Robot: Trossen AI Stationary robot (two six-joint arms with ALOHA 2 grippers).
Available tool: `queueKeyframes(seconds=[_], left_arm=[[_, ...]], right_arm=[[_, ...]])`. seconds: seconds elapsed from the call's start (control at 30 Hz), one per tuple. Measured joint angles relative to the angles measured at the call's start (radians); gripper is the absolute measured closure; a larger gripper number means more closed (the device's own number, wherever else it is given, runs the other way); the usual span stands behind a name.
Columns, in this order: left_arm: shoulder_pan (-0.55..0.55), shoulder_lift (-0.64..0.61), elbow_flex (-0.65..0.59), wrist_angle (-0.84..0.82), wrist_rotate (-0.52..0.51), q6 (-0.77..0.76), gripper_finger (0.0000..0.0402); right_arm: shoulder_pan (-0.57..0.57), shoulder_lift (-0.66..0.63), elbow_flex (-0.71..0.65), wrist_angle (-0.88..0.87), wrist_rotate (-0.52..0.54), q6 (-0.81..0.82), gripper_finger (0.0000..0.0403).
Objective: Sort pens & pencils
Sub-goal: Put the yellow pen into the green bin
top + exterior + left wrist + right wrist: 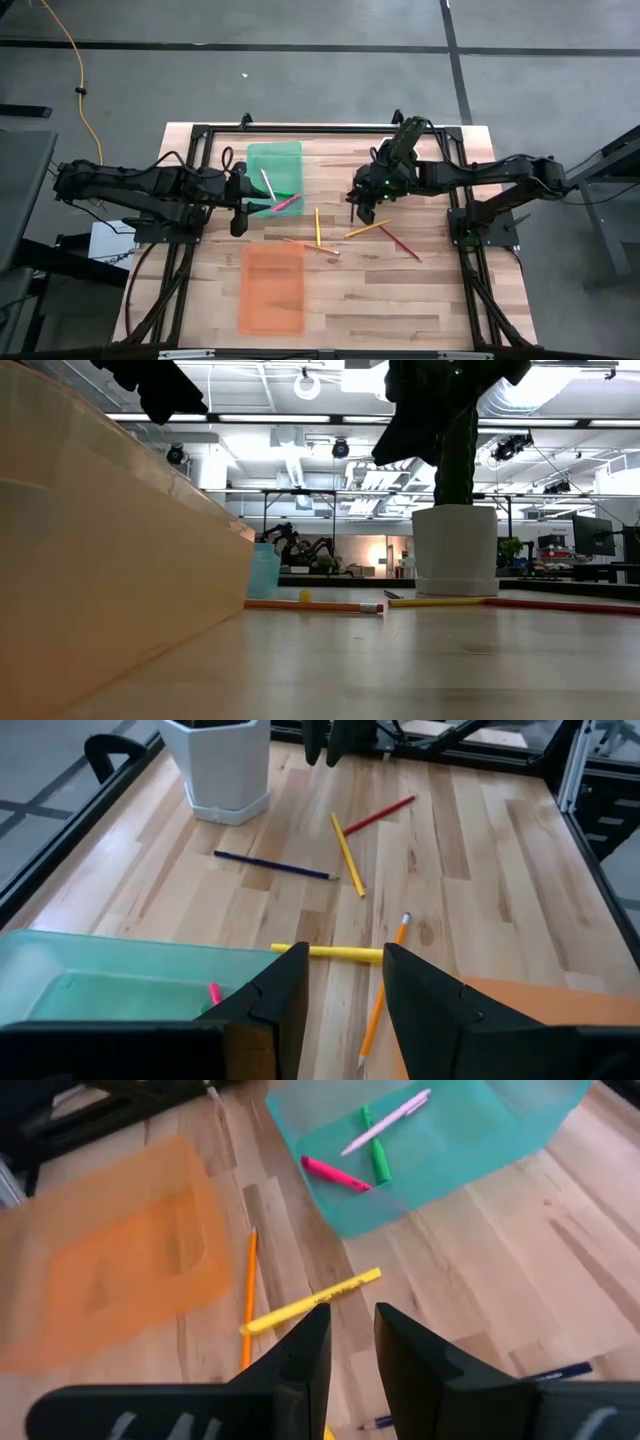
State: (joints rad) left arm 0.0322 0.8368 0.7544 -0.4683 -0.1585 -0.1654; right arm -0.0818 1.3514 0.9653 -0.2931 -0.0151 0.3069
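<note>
The magenta (335, 1174), green (376, 1150) and pale pink-white (385, 1122) pens lie in the green bin (273, 170). The yellow pen (318, 227) lies on the table between the bins. The orange (310, 245), yellow-orange (367, 229), red (400, 242) and dark (275, 866) pencils lie scattered on the wood. My left gripper (240, 215) hovers open at the green bin's near left corner. My right gripper (362, 207) hangs open above the table near the yellow-orange pencil, nothing between its fingers.
An orange bin (272, 288) stands near the table's front, left of centre. A white pot (455, 550) with a plant stands at the back, by the right arm. Bare wood lies to the right of the orange bin.
</note>
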Motion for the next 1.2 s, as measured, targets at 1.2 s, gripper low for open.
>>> queueKeyframes(seconds=[1.2], left_arm=[[0.0, 0.0, 0.0, -0.091, 0.019, 0.002, 0.0283]], right_arm=[[0.236, 0.175, 0.002, 0.135, 0.331, 0.468, 0.0333]])
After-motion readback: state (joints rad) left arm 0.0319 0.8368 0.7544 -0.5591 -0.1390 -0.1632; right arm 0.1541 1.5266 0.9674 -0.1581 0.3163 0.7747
